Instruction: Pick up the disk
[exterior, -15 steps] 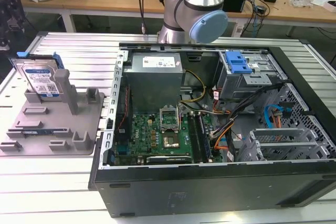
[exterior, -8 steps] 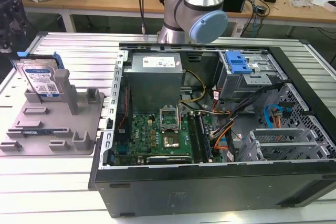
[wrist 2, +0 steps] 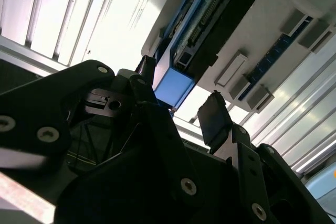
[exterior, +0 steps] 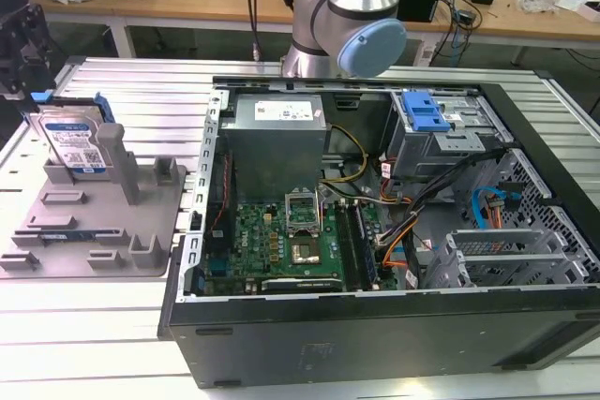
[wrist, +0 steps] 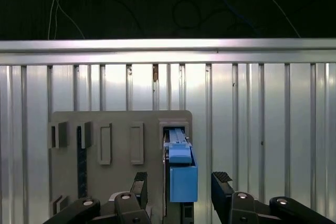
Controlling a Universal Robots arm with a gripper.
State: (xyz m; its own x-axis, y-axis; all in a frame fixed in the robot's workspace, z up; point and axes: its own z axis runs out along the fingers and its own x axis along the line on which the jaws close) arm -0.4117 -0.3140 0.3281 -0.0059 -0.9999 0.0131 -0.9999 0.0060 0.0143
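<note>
The 2 fingers (wrist: 221, 182) of the gripper (wrist: 180, 183) are spread, 1 on each side of the disk (wrist: 182, 179). The first wrist view shows a gap on both sides, so nothing is pinched. They flank the disk's thin thickness, so I judge they are lined up to press on its 2 flat faces.

At the exterior view's far left the gripper hangs at the edge, dark and cut off by the frame (hard to make out there). Just below it the disk stands on edge in the grey holder (exterior: 103, 217), its label facing the camera and its blue frame round it. A tall post of the holder stands just beside it on the exterior view's right. I judge that the post keeps the disk upright, which leaves its narrow top end free to be reached from above. The post hides part of the disk's face, and the disk's bottom edge is sunk in a slot. The holder lies flat on the ribbed metal table (exterior: 131, 91). Further right is the open computer case (exterior: 375, 334), with a blue latch on top of its metal drive bay, well apart from the disk. Behind the case is the arm (exterior: 361, 7), its upper part cut off.

In the second wrist view 1 finger sits very near the disk's blue end, and I cannot tell whether it touches.
</note>
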